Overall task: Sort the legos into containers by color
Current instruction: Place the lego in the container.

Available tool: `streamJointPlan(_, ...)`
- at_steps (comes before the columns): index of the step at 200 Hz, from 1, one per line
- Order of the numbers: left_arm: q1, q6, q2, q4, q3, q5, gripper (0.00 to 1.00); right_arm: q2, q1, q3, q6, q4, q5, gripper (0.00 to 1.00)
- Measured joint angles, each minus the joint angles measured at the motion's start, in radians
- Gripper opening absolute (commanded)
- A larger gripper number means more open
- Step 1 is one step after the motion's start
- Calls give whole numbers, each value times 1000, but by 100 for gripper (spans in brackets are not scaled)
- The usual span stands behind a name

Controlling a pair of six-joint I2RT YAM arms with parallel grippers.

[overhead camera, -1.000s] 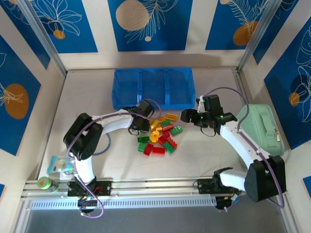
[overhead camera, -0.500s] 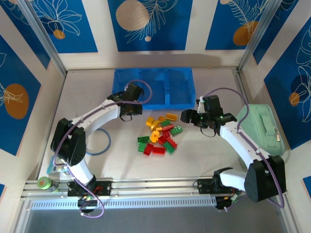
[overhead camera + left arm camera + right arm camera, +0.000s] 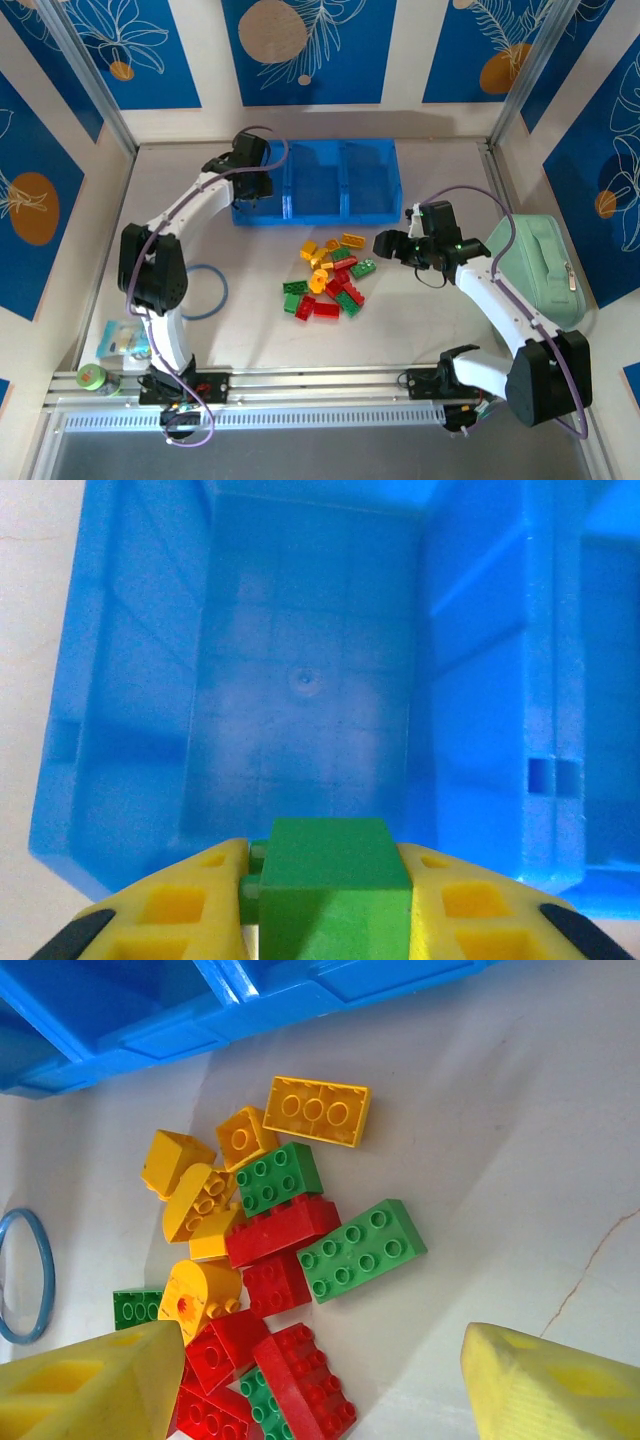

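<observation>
The legos (image 3: 328,280) lie in a loose pile of red, green and yellow-orange bricks mid-table, seen close up in the right wrist view (image 3: 290,1250). The containers are three compartments of a blue tray (image 3: 330,214) at the back. My left gripper (image 3: 250,186) hovers over the tray's left compartment (image 3: 300,680), shut on a green brick (image 3: 330,875) that sits between its yellow fingers (image 3: 170,905). My right gripper (image 3: 386,243) hangs just right of the pile, open, with nothing between its fingers (image 3: 90,1380).
A mint-green zippered case (image 3: 535,265) lies at the right edge beside the right arm. A blue ring (image 3: 205,292) rests left of the pile. A small packet (image 3: 125,340) and a green roll (image 3: 92,377) sit near the left front corner.
My left arm has swung from the pile back and to the left, carrying the green brick over the tray's left compartment. The right arm has stayed nearly still.
</observation>
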Motion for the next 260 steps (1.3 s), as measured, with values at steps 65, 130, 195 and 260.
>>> streamJointPlan(65, 14, 9, 87, -36, 97, 14, 28, -13, 8, -2, 3, -18, 0, 73)
streamJointPlan(130, -90, 24, 99, -69, 208, 4, 30, -23, 14, -18, 20, -13, -3, 73)
streamJointPlan(195, -177, 35, 254, -109, 482, 58, 30, -3, 40, -17, 22, -29, 8, 73)
streamJointPlan(260, -214, 36, 370, -170, 574, 67, 34, -9, 40, -17, 22, -44, 8, 73)
